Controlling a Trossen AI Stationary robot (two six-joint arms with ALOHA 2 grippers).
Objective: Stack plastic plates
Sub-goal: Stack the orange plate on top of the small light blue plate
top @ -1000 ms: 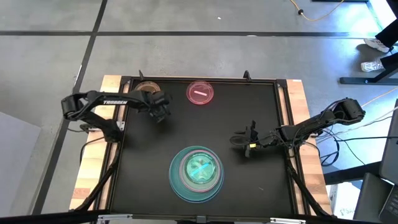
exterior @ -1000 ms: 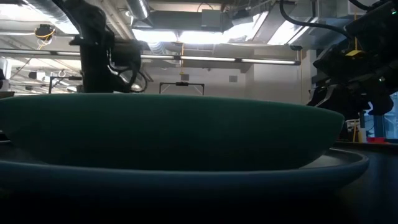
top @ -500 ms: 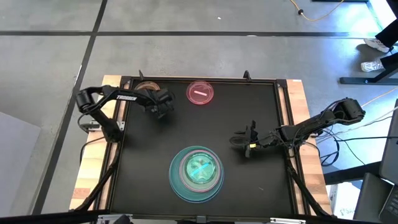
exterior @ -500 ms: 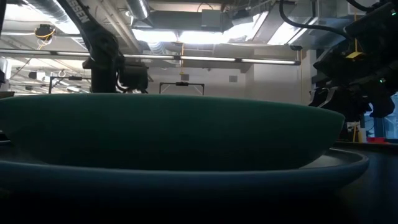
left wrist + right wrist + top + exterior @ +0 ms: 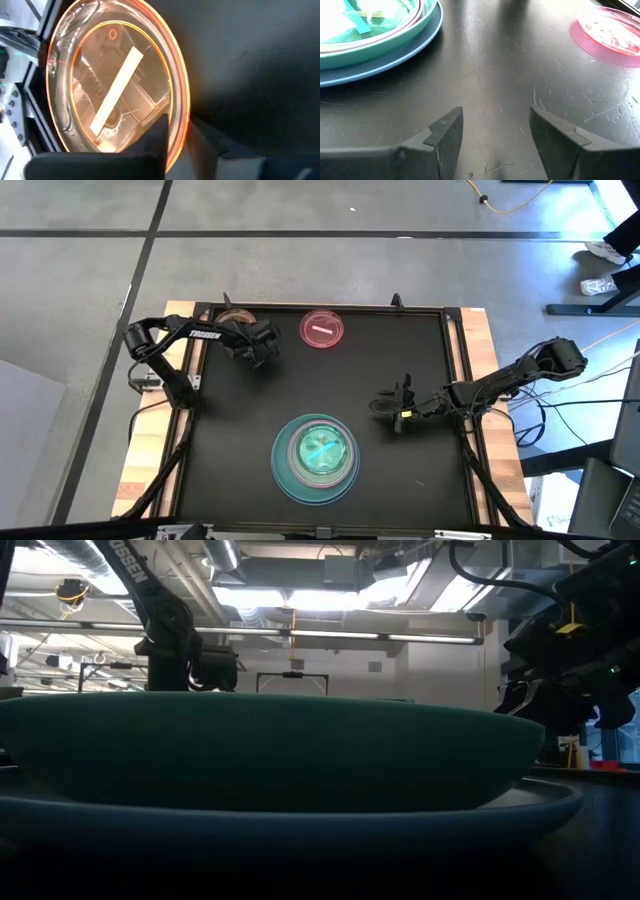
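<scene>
Finger (image 5: 150, 145) across orange plate (image 5: 117, 80) rim, in left wrist view only.

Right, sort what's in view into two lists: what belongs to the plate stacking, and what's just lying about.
Belongs to the job:
- stack of plates at the table's near middle
- pink plate at the far edge
- orange plate at the far left corner, one finger of the left gripper at its rim
- right gripper, open over bare table

Just lying about:
- shoes and cable on the floor

High view is looking straight down; low view is hugging the plate stack (image 5: 270, 755), which both are sharing.
</scene>
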